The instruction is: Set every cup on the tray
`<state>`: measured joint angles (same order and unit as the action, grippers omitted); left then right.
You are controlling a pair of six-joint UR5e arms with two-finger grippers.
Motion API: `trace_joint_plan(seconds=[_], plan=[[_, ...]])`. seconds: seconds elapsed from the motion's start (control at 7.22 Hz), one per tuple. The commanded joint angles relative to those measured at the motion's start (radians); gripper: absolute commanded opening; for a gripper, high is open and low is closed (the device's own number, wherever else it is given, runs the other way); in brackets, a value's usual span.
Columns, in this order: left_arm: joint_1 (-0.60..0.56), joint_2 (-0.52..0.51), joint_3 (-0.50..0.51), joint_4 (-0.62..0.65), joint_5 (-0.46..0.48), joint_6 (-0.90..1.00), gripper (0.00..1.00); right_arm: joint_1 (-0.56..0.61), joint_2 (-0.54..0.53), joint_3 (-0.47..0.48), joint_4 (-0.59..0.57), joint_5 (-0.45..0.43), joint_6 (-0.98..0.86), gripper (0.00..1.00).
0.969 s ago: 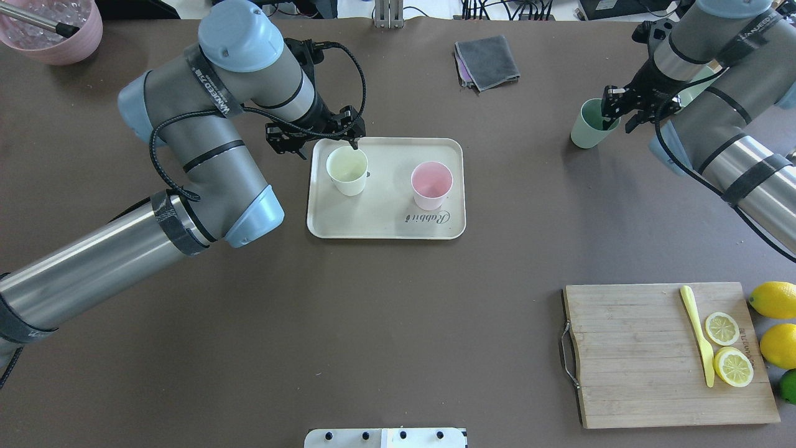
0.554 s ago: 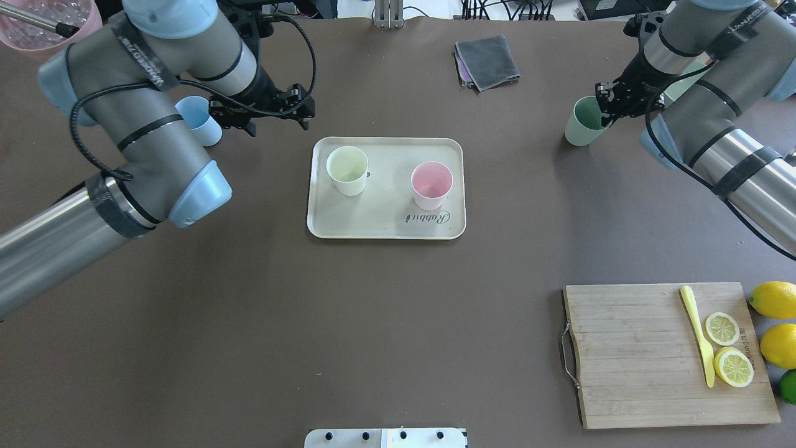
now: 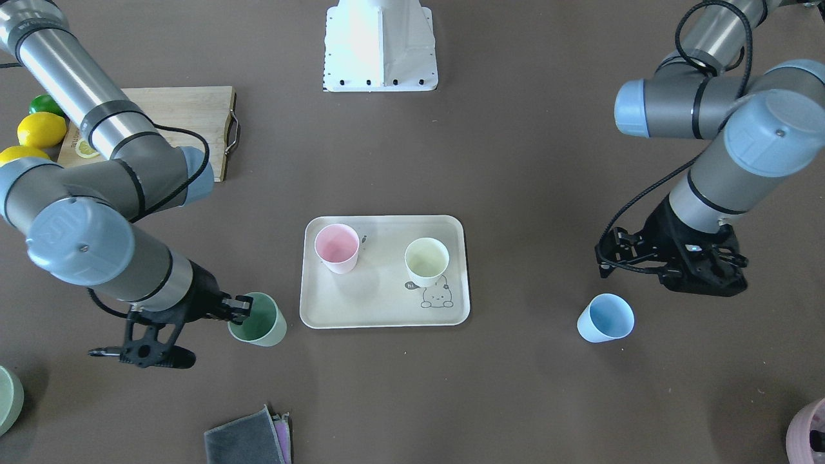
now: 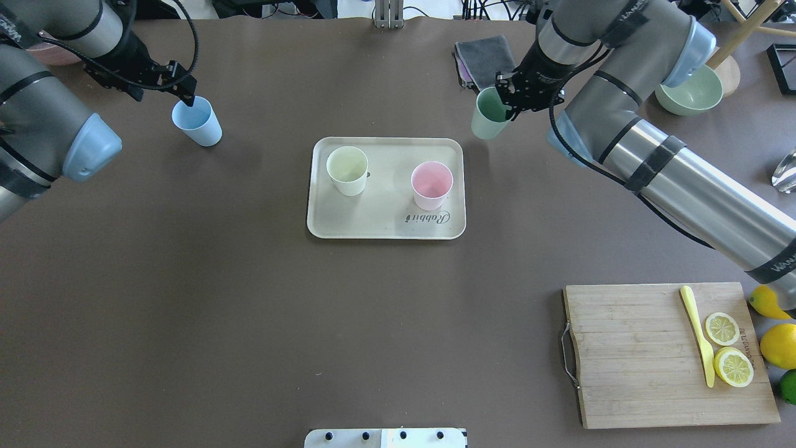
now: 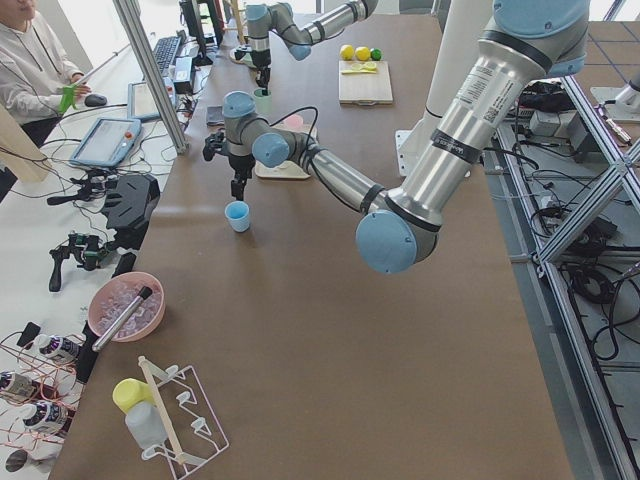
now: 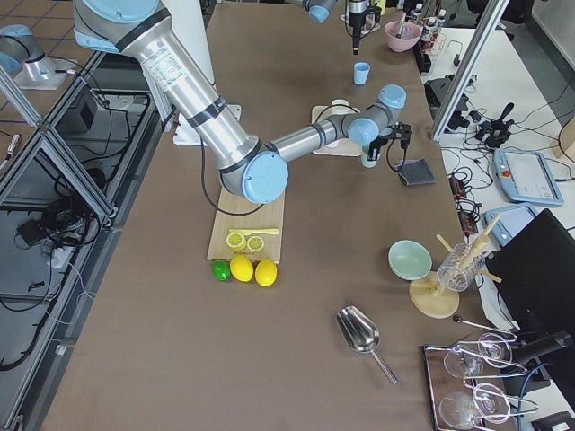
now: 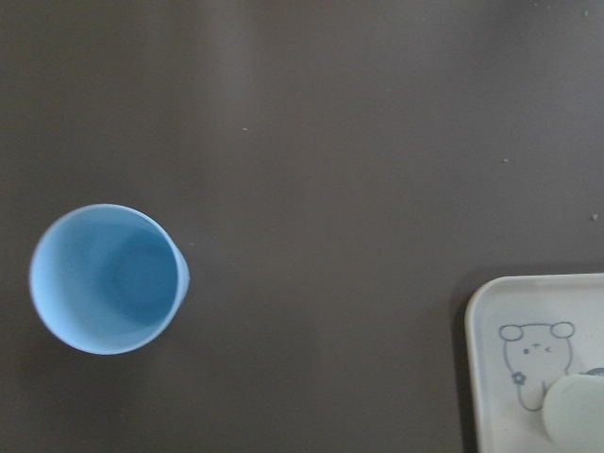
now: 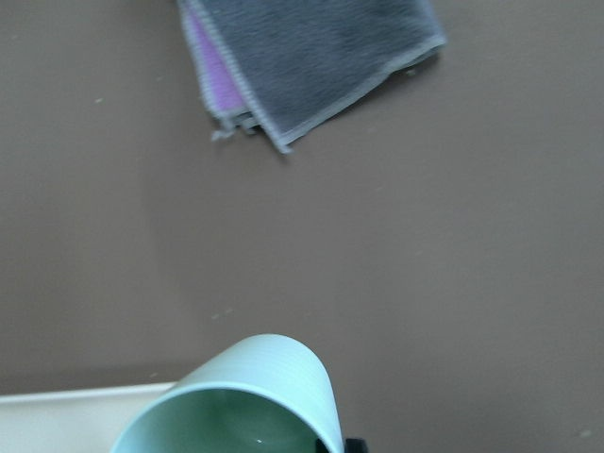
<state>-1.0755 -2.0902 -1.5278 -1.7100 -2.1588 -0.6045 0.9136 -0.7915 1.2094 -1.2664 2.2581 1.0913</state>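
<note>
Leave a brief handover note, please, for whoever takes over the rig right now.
Right gripper: shut on the green cup, held just off the far right corner of the tray.
Left gripper: open, empty, above the blue cup standing on the table.
Done: cream cup and pink cup upright on the tray.
Left: set the green cup down there, then the blue cup.

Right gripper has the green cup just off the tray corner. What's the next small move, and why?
Probably shift the green cup sideways over the tray's bare corner beside the pink cup, then lower it. The right gripper is clamped on its rim, and the cup is just outside the tray.
</note>
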Motion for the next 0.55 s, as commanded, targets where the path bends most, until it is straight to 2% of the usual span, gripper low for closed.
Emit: trace_joint_plan(seconds=[0.0,0.28,0.42], plan=[[-0.06,0.002,0.104,-0.044,-0.015,0.094,0.97,-0.091,0.073,-0.01,0.002,-0.078,0.094,0.0],[-0.063,0.002,0.223,-0.149,-0.035,0.085,0.97,-0.127,0.081,-0.016,0.002,-0.1,0.111,0.0],[-0.06,-0.007,0.233,-0.149,-0.035,0.068,0.97,-0.127,0.081,-0.013,0.001,-0.094,0.113,0.0]])
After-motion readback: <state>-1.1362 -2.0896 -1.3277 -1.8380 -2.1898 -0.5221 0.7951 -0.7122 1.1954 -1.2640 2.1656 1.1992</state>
